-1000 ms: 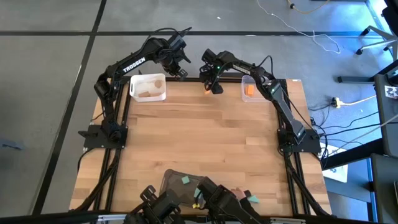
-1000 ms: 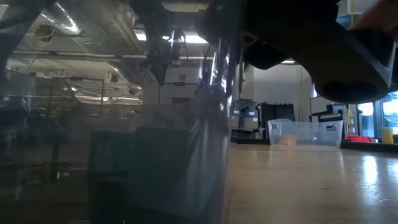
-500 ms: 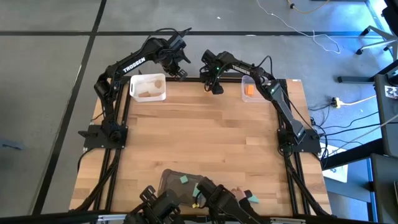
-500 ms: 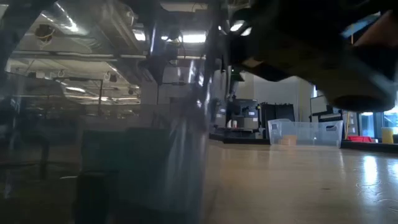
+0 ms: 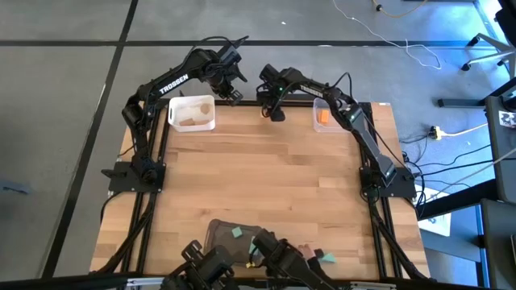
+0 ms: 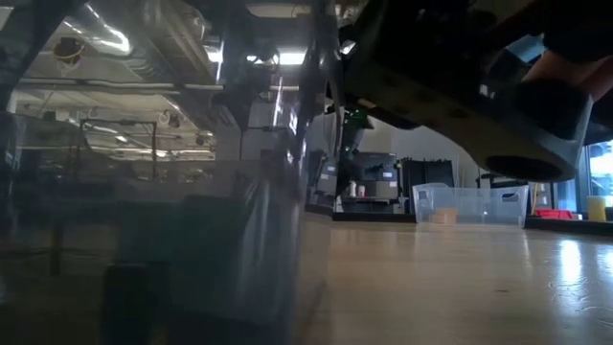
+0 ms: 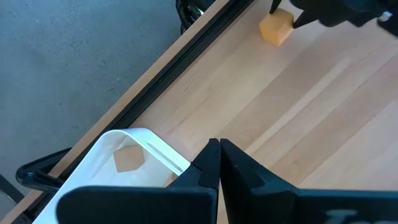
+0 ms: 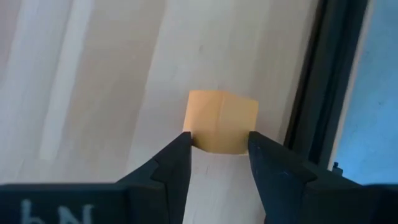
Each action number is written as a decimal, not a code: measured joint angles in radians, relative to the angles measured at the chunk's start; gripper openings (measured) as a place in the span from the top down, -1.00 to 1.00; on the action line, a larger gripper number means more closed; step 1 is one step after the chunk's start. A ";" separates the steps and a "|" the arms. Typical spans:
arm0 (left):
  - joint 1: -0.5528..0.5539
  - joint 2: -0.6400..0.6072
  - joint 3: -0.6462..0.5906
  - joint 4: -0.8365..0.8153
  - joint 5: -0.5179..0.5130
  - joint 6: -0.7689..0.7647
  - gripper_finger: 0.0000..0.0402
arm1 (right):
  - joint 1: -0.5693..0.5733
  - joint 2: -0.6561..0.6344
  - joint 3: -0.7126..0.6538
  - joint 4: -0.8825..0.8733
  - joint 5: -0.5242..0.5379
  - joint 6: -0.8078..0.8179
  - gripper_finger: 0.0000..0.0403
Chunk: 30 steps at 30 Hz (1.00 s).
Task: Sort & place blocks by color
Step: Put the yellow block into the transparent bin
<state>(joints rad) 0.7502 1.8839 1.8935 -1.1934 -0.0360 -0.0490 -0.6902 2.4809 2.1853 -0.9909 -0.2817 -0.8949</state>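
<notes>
An orange block (image 8: 221, 121) sits at the table's far edge between the fingertips of my right gripper (image 8: 219, 155); the left wrist view shows it (image 7: 275, 29) under those dark fingers. In the high view my right gripper (image 5: 274, 110) hides it. A white tray (image 5: 171, 121) at the far left holds pale wooden blocks (image 5: 193, 119). My left gripper (image 7: 219, 157) hovers shut and empty to the right of that tray. A clear tray (image 5: 316, 109) at the far right holds an orange block (image 5: 323, 118). Teal blocks (image 5: 239, 233) lie in a dark grey tray (image 5: 219, 232) at the near edge. My right gripper holds its two fingers part open just above the orange block, not yet gripping it. The fingers come steeply from above, slanting toward the far edge. Whether the block is lifted or rests on the table cannot be told.
The black frame rail (image 8: 317, 81) runs along the far edge right beside the orange block. More teal blocks (image 5: 326, 258) lie loose at the near edge by dark gear. In the low view a dark translucent wall (image 6: 220, 259) blocks the left half.
My right gripper has rolled a little about its own axis at the far edge while shifting slightly left; the orange block, which showed beside its fingers in the high view, is now hidden under it. In the low view the dark wall near the camera has slid to the left.
</notes>
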 joint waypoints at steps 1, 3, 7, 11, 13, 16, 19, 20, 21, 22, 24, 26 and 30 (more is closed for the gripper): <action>0.000 0.000 0.000 0.000 0.000 0.000 1.00 | 0.001 0.003 0.000 0.011 0.000 0.014 0.22; 0.000 0.000 0.000 0.000 0.000 0.000 1.00 | 0.002 0.005 0.000 0.026 0.000 0.048 0.22; 0.000 0.000 0.000 0.000 0.000 0.000 1.00 | 0.002 0.005 0.000 0.032 0.000 0.062 0.22; 0.000 0.000 0.000 0.000 0.000 0.000 1.00 | 0.003 0.009 0.000 0.045 -0.001 0.105 0.22; 0.000 0.000 0.000 0.000 0.000 0.000 1.00 | 0.005 0.014 0.001 0.065 0.000 0.106 0.22; 0.000 0.000 0.000 0.000 0.000 0.000 1.00 | 0.010 0.019 0.001 0.098 0.008 0.139 0.22; 0.000 0.000 0.000 0.000 0.000 0.000 1.00 | 0.013 0.022 0.002 0.110 0.012 0.166 0.24; 0.000 0.000 0.000 0.000 0.000 0.000 1.00 | 0.013 0.022 0.002 0.109 0.015 0.168 0.26; 0.000 0.000 0.000 0.000 0.000 -0.001 1.00 | 0.013 0.022 0.002 0.106 0.016 0.168 0.30; 0.000 0.000 0.000 0.000 0.000 -0.001 1.00 | 0.013 0.022 0.002 0.103 0.016 0.169 0.33; 0.000 0.000 0.000 0.000 0.000 -0.001 1.00 | 0.013 0.022 0.002 0.095 0.016 0.169 0.42; 0.000 0.000 0.000 0.000 0.000 -0.001 1.00 | 0.013 0.021 0.003 0.084 0.016 0.180 0.51; 0.000 0.000 0.000 0.000 0.000 -0.001 1.00 | 0.013 0.020 0.003 0.076 0.015 0.215 0.71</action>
<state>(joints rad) 0.7502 1.8839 1.8935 -1.1934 -0.0357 -0.0502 -0.6769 2.5004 2.1883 -0.9145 -0.2668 -0.6802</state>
